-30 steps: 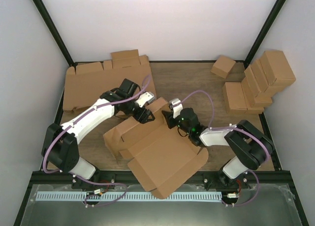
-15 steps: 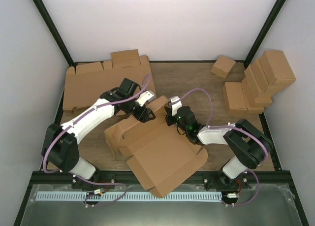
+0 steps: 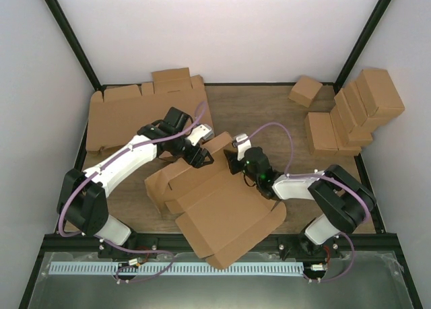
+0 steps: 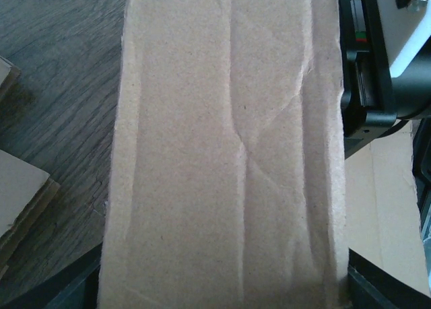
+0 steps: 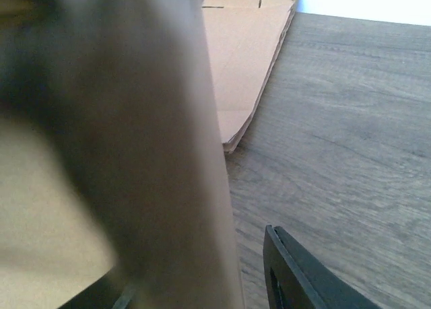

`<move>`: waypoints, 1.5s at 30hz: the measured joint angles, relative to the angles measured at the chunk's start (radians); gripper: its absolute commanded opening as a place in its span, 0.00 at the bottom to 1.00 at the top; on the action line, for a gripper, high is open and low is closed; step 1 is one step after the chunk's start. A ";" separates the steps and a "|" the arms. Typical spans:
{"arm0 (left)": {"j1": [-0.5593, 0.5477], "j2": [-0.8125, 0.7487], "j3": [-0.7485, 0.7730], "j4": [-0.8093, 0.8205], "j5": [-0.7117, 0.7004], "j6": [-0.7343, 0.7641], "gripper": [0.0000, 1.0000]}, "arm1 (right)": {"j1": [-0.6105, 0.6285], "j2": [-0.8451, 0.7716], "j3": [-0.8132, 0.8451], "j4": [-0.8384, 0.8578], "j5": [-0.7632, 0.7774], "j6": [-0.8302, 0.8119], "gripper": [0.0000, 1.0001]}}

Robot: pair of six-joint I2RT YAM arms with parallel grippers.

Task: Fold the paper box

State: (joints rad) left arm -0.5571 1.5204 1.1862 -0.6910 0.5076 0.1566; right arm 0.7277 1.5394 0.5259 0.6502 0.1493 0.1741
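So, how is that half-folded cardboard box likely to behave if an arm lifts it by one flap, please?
The box would probably bend at its creases rather than lift whole: its flap looks wrinkled in the left wrist view. Being thin sheet, it is likely light and may slide on the smooth table.

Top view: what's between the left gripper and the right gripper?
A raised flap of the paper box stands between the left gripper and the right gripper in the top view; the left wrist view shows it too.
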 measured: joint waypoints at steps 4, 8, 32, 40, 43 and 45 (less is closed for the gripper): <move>0.000 0.000 0.000 0.000 0.000 0.000 0.69 | 0.000 -0.003 -0.014 -0.002 -0.030 0.002 0.39; 0.000 0.000 0.000 0.000 0.002 0.000 0.69 | 0.000 -0.003 -0.019 -0.007 -0.046 0.005 0.11; 0.000 -0.473 0.079 0.122 -0.368 -0.256 1.00 | -0.236 -0.181 0.051 -0.257 0.111 0.360 0.01; 0.000 -0.483 0.134 0.043 -0.436 -0.382 1.00 | -0.372 -0.224 0.087 -0.327 0.087 0.674 0.01; 0.000 -0.462 0.134 -0.018 -0.438 -0.403 1.00 | -0.377 -0.224 0.063 -0.285 0.044 0.760 0.01; 0.002 -0.449 0.134 -0.058 -0.468 -0.420 1.00 | -0.380 -0.224 0.040 -0.258 0.026 0.800 0.01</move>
State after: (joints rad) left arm -0.5556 1.0718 1.3201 -0.7490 0.0391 -0.2634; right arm 0.3473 1.3151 0.5655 0.3920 0.1757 0.9737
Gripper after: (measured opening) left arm 0.999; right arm 0.036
